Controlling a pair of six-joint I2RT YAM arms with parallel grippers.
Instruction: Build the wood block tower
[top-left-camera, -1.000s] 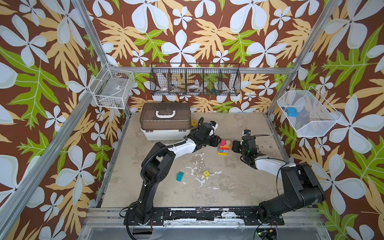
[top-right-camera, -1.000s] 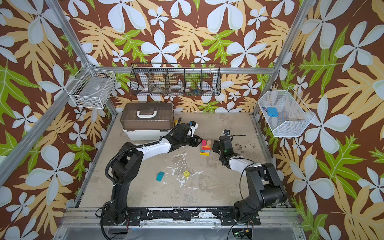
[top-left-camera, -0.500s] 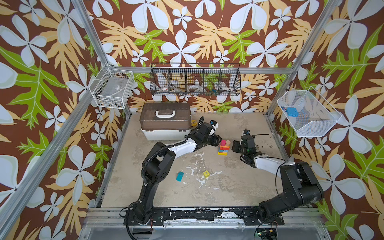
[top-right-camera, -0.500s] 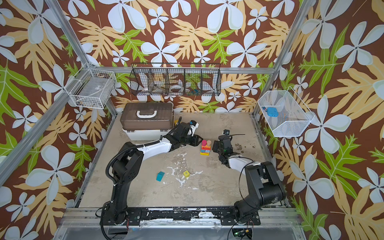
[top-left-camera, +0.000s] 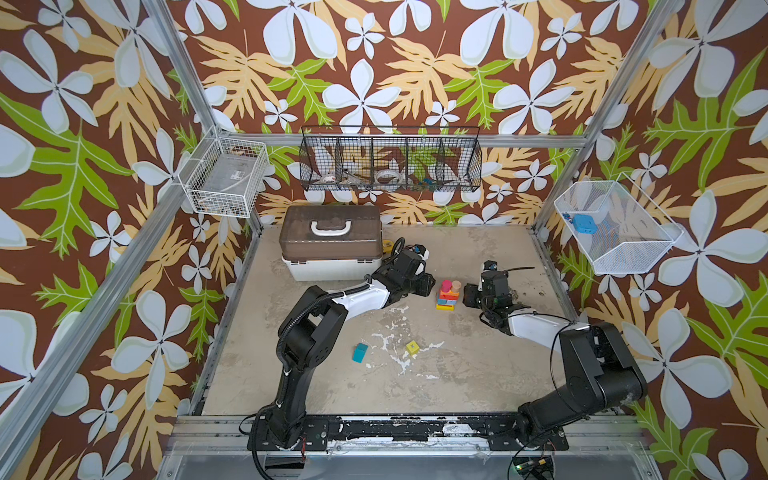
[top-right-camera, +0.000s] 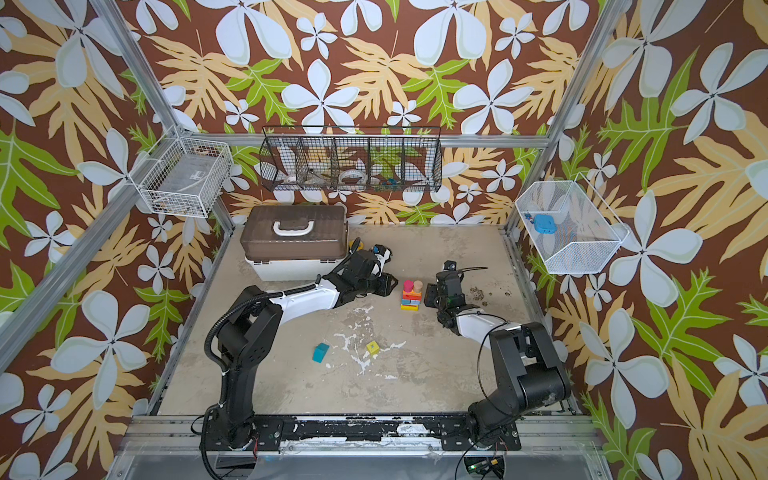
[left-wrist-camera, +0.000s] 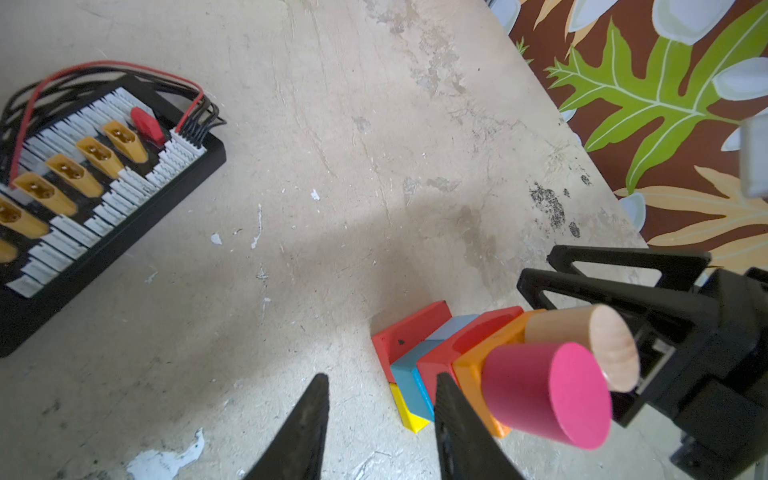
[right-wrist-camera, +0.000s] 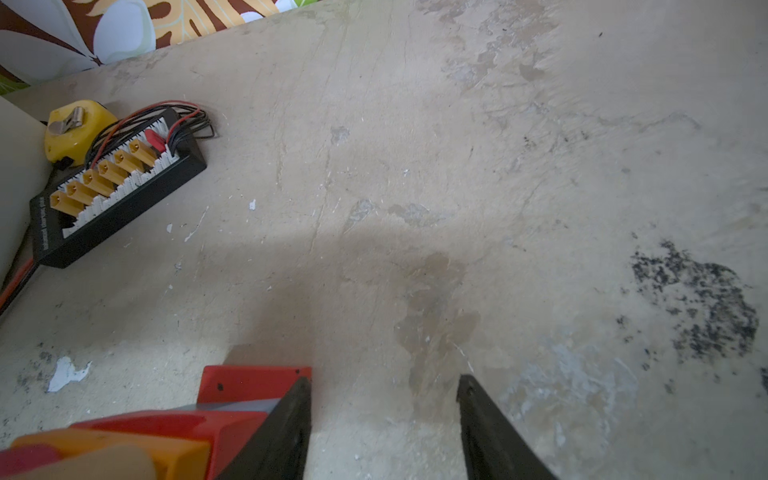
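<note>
Fingers (left-wrist-camera: 309, 428) of the left gripper (left-wrist-camera: 381, 376) stand a little apart with nothing between them; the tower (left-wrist-camera: 449, 361) rises just beside one. Those of the right gripper (right-wrist-camera: 384, 378) are spread wider, also empty, the tower just outside one finger. Well away from both lie a teal block (top-left-camera: 360, 352) and a yellow block (top-left-camera: 412, 347).

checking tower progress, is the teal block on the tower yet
No, the teal block lies on the table, well apart from the tower.

A short multicoloured wood-block tower (top-right-camera: 410, 296) stands on the beige counter (top-right-camera: 415, 382) between the left tool (top-right-camera: 387, 286) and right tool (top-right-camera: 430, 296); a teal wooden block (top-right-camera: 320, 352) and yellow cube (top-right-camera: 373, 347) lie apart.
</note>
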